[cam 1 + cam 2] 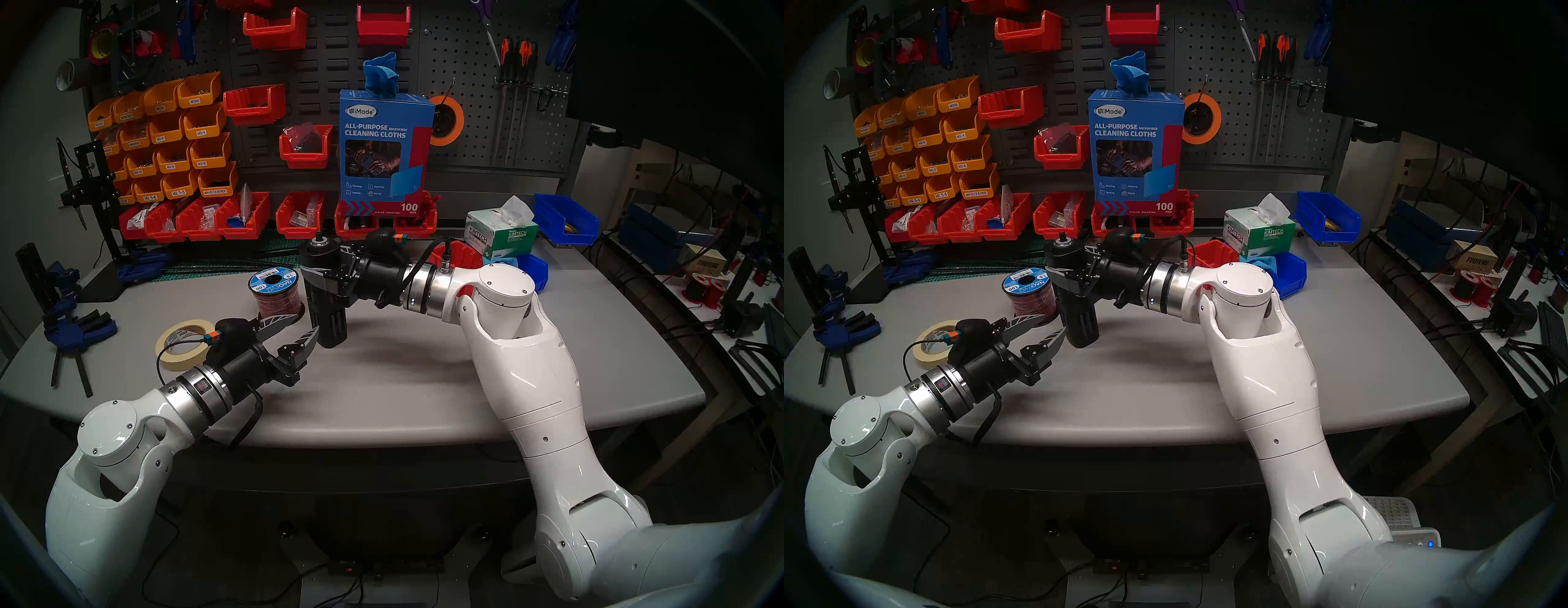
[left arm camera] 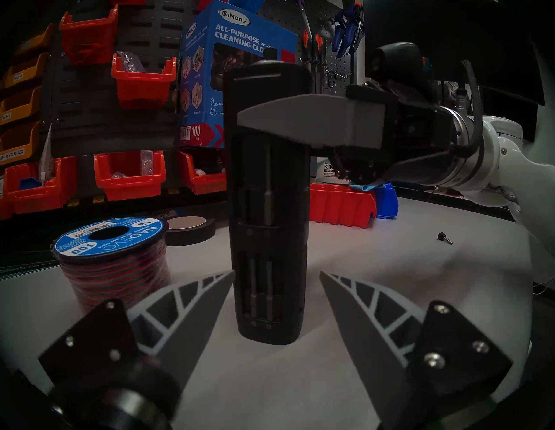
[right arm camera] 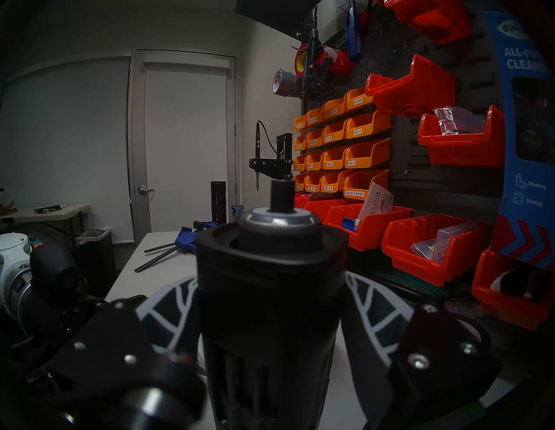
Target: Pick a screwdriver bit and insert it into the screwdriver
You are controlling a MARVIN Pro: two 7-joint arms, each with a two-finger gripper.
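The screwdriver (image 1: 329, 305), a thick black cylinder with slotted sides, stands upright with its base on the grey table (image 1: 424, 382). Its silver-ringed socket (image 3: 279, 216) points up. My right gripper (image 1: 318, 271) is shut on its upper part from the right. Thin dark screwdriver bits (image 2: 268, 186) sit upright in its side slots, with more bits lower down (image 2: 253, 288). My left gripper (image 1: 306, 325) is open and empty, level with the cylinder's lower part on its left. In the left wrist view its fingertips (image 2: 228, 279) flank the lower slots, apart from the cylinder.
A spool of red-black wire (image 1: 273, 293) stands just left of the screwdriver, with a masking tape roll (image 1: 182, 346) nearer me. A black tape roll (image 2: 190, 229) lies behind the spool. A red bin (image 1: 456, 254), a Kimtech box (image 1: 496, 233) and blue clamps (image 1: 72, 327) ring the work area.
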